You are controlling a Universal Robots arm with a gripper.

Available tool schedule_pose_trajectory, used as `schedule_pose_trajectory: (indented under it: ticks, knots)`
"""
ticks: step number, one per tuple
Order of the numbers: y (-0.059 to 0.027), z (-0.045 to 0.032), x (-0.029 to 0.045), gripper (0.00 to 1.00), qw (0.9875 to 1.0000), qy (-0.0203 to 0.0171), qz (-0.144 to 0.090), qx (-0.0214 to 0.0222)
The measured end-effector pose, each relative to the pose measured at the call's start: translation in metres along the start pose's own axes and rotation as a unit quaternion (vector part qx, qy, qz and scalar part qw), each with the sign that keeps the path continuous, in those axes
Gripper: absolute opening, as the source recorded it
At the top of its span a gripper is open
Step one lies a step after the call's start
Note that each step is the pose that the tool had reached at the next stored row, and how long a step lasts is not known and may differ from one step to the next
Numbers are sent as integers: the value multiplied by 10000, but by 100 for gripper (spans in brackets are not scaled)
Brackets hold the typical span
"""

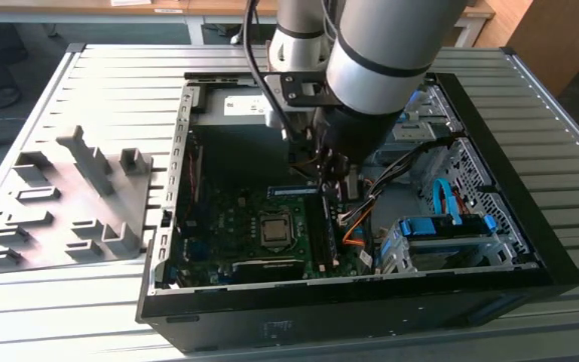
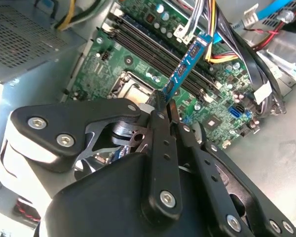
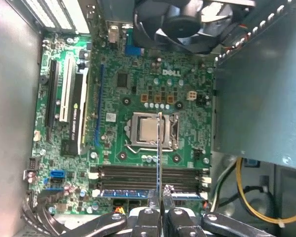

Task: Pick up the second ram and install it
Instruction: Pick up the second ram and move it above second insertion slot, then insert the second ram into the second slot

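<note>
My gripper (image 2: 165, 101) is shut on the second ram (image 2: 185, 69), a thin bluish-green stick with small chips, clamped by one end. The stick juts out from the fingertips and hangs tilted above the long black memory slots (image 2: 153, 44) of the green motherboard (image 2: 113, 64). In the first wrist view the ram (image 3: 159, 148) is edge-on, a thin line crossing the slots (image 3: 138, 173) beside the processor socket (image 3: 150, 131). The gripper (image 3: 161, 192) sits just above the slot row. In the exterior view the gripper (image 1: 332, 175) reaches down inside the open computer case (image 1: 531, 249).
A grey tray (image 1: 68, 204) with plastic uprights lies on the slatted table at the exterior view's left. Cable bundles (image 2: 222, 34), a drive cage (image 1: 440, 234) and a fan (image 3: 187, 24) crowd the case. A bluish stick (image 3: 128, 193) sits in the slot nearest the gripper.
</note>
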State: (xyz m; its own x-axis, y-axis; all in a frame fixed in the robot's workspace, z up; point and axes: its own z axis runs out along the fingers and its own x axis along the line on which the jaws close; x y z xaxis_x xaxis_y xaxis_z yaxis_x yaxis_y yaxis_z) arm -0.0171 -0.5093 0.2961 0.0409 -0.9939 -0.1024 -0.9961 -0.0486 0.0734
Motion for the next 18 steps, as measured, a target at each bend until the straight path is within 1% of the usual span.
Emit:
schedule_pose_trajectory:
  ticks: [3,6,18]
  knots:
    - [54,28,27,14,10000,1,0,0]
    - [58,50,43,14,10000,-1,-1,0]
    - [58,53,44,14,10000,1,0,-1]
